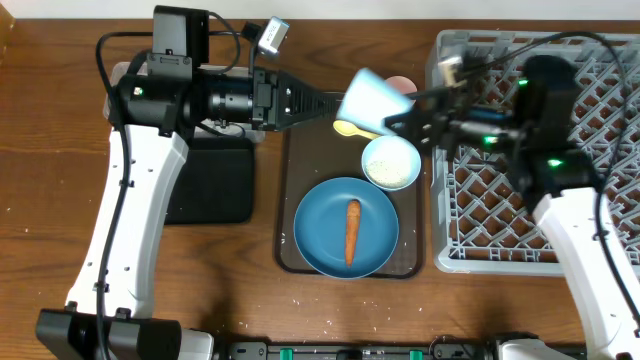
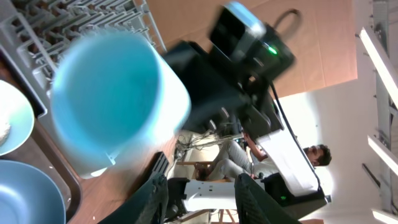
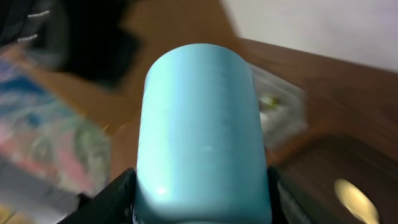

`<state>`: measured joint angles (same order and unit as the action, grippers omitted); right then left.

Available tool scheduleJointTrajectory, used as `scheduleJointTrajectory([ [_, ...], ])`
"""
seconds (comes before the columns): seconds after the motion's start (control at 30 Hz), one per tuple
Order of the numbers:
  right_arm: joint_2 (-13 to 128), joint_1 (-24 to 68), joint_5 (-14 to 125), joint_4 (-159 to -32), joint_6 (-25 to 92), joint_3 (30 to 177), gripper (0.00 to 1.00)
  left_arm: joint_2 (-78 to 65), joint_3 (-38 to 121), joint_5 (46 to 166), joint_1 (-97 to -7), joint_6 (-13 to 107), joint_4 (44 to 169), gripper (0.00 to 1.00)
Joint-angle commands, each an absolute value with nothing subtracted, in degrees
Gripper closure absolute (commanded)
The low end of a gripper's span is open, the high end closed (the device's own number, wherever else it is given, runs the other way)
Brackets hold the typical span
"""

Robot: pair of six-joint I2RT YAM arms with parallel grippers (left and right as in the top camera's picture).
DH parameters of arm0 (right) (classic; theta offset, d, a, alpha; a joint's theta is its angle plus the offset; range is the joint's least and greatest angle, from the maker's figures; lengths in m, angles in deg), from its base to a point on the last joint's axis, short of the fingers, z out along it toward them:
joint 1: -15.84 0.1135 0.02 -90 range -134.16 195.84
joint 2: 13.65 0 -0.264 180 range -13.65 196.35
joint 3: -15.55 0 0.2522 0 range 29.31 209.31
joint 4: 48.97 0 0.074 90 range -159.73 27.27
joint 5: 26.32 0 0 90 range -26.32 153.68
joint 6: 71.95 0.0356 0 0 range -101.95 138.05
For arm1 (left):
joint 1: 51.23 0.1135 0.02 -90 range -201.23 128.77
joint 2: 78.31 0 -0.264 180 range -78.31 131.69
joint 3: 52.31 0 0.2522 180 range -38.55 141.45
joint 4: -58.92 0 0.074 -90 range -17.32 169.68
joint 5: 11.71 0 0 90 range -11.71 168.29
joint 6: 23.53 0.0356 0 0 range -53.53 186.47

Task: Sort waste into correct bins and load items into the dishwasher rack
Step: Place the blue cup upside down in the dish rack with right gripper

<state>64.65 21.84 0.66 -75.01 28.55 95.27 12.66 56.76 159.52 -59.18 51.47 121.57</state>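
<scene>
Right gripper (image 1: 402,120) clamps the light blue cup (image 1: 373,100), its fingers (image 3: 121,196) pressed on either side, holding it tilted in the air over the far end of the brown serving tray (image 1: 290,170), just left of the dishwasher rack (image 1: 480,215). Left gripper (image 1: 335,102) stands open beside the cup's mouth, not gripping it. Below, the carrot (image 1: 352,232) lies on the blue plate (image 1: 320,235), next to the white bowl (image 1: 390,162)
</scene>
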Motion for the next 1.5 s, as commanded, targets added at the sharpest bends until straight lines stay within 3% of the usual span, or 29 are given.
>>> scheduleJointTrajectory([
  [0.0, 64.1, 16.1, 4.2, -79.2, 29.7, 96.1, 0.7, 12.3, 56.8, 161.2, -59.3, 51.8, 120.5, 0.62],
  [0.23, 59.0, 8.9, 20.4, -100.8, 28.9, 100.0, 0.69, 12.3, 56.8, 152.4, -59.3, 51.8, 120.0, 0.59],
  [0.5, 58.0, 8.5, 58.6, -137.8, 27.0, 120.8, 0.74, 12.3, 56.8, 129.3, -59.4, 54.0, 125.0, 0.56],
  [0.77, 62.0, 8.2, 65.6, -155.7, 28.3, 124.7, 0.77, 12.3, 56.8, 112.4, -59.4, 54.4, 133.2, 0.56],
  [1.13, 76.8, 7.4, 65.8, -157.9, 27.2, 123.3, 0.82, 12.3, 56.6, 110.5, -59.4, 56.4, 135.6, 0.55],
  [1.47, 84.7, -1.0, 62.4, -153.9, 24.8, 123.3, 0.88, 12.3, 56.3, 110.5, -59.4, 56.8, 136.3, 0.56],
])
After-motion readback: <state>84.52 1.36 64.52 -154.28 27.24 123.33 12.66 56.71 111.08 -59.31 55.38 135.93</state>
